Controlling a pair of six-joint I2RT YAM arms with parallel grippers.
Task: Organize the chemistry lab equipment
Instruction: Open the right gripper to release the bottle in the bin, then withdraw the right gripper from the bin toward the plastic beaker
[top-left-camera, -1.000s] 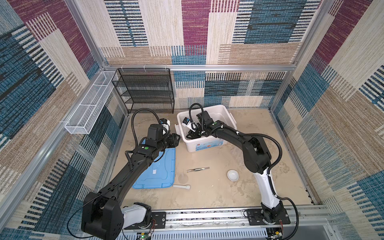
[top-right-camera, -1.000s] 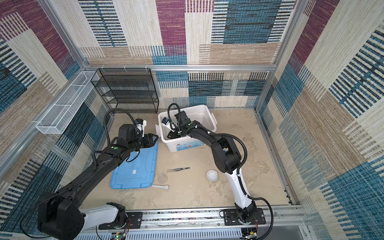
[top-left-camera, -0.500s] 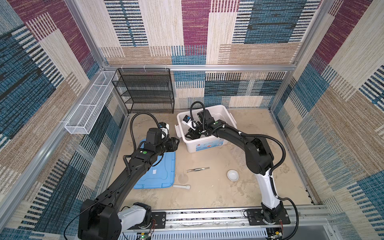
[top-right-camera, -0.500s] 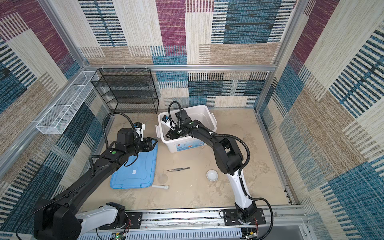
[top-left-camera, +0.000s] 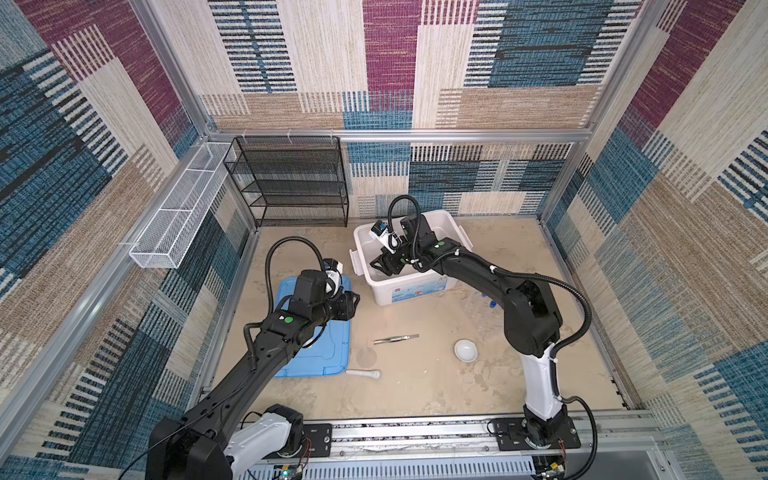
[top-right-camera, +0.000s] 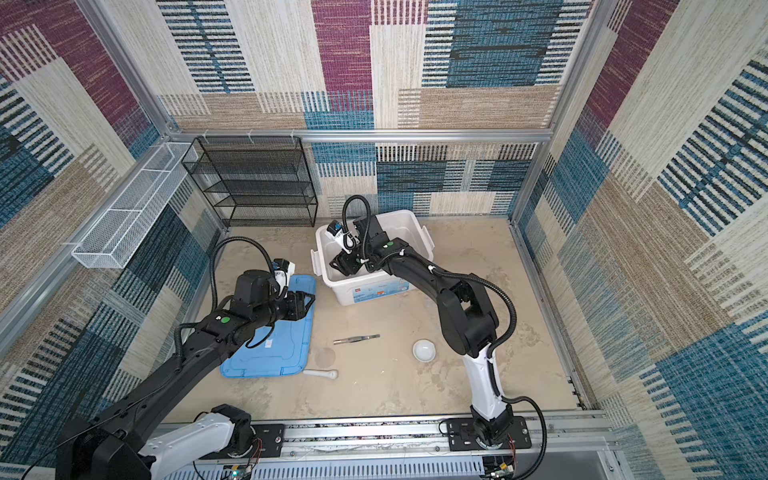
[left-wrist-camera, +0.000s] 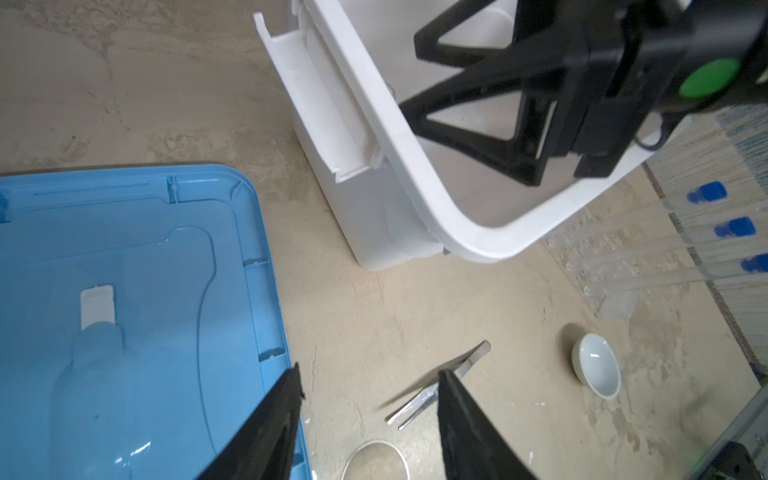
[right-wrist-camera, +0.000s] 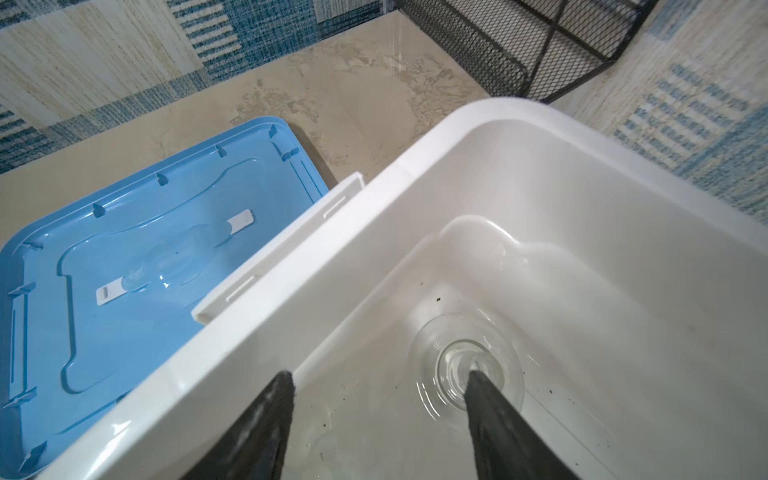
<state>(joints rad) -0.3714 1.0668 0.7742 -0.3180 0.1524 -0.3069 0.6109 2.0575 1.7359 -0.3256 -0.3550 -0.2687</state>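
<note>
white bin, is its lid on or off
Off. The bin stands open, and the blue lid lies flat on the table beside it.

Left end effector (left-wrist-camera: 369, 419) and right end effector (right-wrist-camera: 380, 419) both with jaws apart

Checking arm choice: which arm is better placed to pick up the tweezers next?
Probably left. The left gripper hovers open and empty near the tweezers, which lie just ahead of it in its wrist view. The right gripper is down inside the white bin, over a glass flask.
</note>
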